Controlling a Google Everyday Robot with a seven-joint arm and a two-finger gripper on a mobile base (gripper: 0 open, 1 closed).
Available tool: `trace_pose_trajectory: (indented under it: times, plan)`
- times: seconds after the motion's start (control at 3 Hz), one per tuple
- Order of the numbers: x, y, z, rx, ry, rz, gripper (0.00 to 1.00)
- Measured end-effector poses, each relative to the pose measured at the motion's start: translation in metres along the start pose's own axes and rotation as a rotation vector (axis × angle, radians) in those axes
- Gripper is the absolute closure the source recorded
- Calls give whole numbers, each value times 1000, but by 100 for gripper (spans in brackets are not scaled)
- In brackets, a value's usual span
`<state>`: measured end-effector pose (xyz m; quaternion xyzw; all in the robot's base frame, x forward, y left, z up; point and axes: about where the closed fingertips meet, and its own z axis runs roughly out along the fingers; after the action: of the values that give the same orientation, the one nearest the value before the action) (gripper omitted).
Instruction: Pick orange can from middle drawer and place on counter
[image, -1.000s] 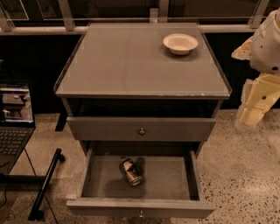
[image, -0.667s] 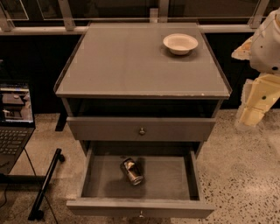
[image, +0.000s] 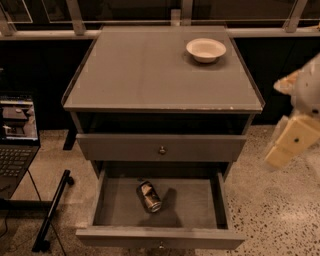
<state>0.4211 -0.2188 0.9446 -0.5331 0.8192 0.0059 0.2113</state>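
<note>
Orange can (image: 149, 196) lies on its side in the open middle drawer (image: 200, 236), ungrasped, gripper (image: 291, 141) well off to its right, fully open, so reaching down to the can looks next.

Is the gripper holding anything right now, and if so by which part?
Nothing is held. The orange can lies on its side in the open middle drawer; the gripper hangs off to the right, well apart from it.

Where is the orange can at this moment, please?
The orange can lies on its side left of centre in the open middle drawer, low in the camera view; the gripper hangs apart at the right edge.
</note>
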Motion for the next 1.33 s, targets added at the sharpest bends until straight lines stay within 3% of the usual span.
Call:
trace_pose_trajectory:
  times: [0.33, 0.67, 1.0, 1.33]
  plan:
    - [31, 20, 48, -32, -94, 264, 0]
    - [42, 4, 95, -13, -175, 477, 0]
    - [37, -11, 94, 39, -207, 498, 0]
    - [43, -5, 100, 48, -228, 532, 0]
